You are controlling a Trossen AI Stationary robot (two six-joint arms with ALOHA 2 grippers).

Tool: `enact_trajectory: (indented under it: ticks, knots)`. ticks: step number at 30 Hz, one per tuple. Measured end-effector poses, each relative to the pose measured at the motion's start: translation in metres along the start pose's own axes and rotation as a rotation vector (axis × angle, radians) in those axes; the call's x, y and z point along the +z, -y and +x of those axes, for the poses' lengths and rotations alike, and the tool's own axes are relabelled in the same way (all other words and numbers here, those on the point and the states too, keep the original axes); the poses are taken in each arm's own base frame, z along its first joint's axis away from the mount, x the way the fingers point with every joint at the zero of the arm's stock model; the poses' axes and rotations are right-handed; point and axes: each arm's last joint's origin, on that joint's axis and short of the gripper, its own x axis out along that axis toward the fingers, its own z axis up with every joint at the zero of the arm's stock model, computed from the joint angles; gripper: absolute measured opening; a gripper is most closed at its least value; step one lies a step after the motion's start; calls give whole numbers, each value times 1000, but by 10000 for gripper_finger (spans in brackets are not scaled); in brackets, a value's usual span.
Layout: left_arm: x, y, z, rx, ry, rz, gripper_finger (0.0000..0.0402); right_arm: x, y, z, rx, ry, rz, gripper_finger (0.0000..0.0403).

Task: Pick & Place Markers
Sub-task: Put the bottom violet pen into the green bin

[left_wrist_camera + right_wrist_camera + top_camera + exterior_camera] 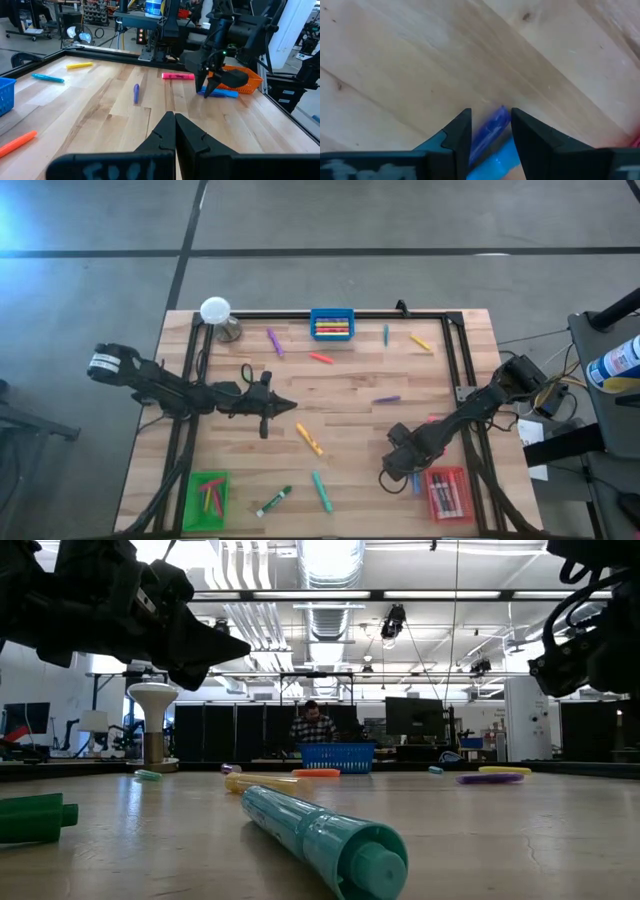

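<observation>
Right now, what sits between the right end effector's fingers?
A blue marker lies between the right end effector fingers, seen in the right wrist view, over bare wood.

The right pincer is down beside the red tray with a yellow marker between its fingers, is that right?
Not quite. The marker between the right pincer's fingers is blue, not yellow, as the right wrist view shows. The rest holds: the high view has that pincer low beside the red tray.
</observation>
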Motion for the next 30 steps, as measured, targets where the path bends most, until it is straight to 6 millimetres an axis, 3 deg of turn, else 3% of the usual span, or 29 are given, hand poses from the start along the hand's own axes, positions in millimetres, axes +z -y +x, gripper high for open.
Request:
enact_trajectory:
  ticks: [6, 17, 24, 30]
  knots:
    - [0, 0, 0, 0, 0, 0, 0, 1, -4, 0, 45, 14, -6, 119]
    - [-8, -1, 0, 14, -87, -53, 0, 1, -10, -1, 101, 28, -62, 46]
    - [-14, -2, 1, 16, -138, -35, 0, 7, -18, -9, 144, 83, -152, 43]
    - [-11, 3, 20, -4, -219, -44, 1, 25, -25, -26, 211, 246, -326, 40]
